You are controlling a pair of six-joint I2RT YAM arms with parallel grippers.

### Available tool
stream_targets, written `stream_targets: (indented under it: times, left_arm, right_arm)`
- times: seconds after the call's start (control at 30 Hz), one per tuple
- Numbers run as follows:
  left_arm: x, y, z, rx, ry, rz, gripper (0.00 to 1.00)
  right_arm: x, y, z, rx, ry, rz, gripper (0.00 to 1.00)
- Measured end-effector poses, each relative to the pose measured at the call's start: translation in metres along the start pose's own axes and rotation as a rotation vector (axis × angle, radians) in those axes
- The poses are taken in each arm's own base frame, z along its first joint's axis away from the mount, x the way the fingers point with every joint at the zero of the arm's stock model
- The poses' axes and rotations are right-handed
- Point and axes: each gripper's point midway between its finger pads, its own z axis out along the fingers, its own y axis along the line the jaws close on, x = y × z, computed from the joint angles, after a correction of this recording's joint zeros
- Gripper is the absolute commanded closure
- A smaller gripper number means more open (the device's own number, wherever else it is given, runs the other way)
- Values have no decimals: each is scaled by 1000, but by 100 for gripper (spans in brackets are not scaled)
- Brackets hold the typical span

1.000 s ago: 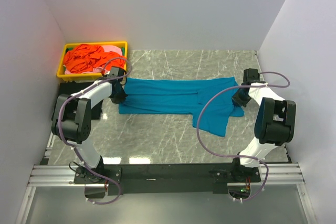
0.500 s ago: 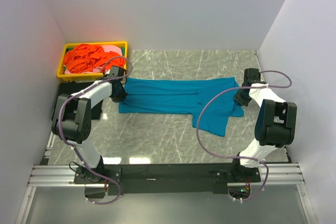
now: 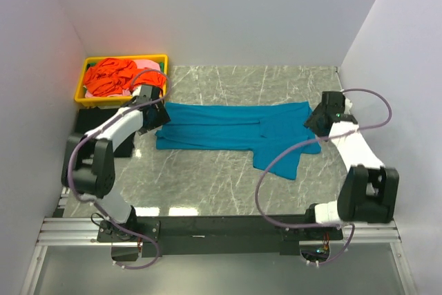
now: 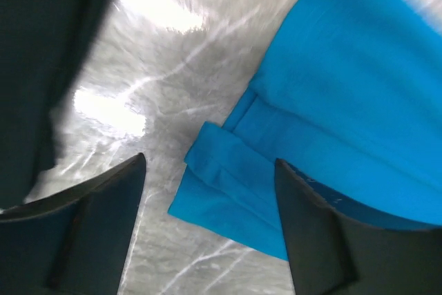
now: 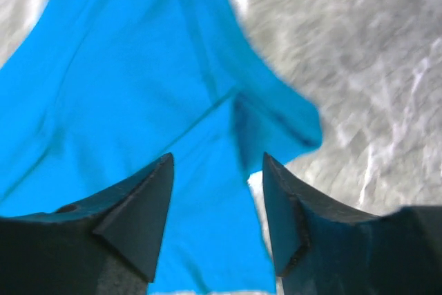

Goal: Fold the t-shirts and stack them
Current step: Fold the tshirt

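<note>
Bunching is our risk: left gripper (image 4: 208,164) and right gripper (image 5: 217,160) hang open over the teal shirt (image 3: 221,126), and uneven pinches would skew it.

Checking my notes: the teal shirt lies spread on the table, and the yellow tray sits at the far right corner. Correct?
No: the yellow tray sits at the far left corner, as the top external view shows. The teal shirt is spread on the table.

No readable text, labels or numbers anywhere.
</note>
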Motion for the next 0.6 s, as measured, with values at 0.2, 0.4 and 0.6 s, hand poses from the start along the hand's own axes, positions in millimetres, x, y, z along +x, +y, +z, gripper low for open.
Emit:
stream_targets:
  times: [0.2, 0.4, 0.6]
  left_arm:
    - [-36, 1, -43, 51, -153, -50, 18]
    - [-38, 2, -46, 53, -165, -54, 19]
    - [-39, 2, -48, 55, -170, -55, 19]
  right_arm:
    - [48, 26, -40, -131, -17, -129, 37]
    - [120, 18, -48, -174, 105, -222, 38]
    - [159, 6, -44, -151, 189, -254, 38]
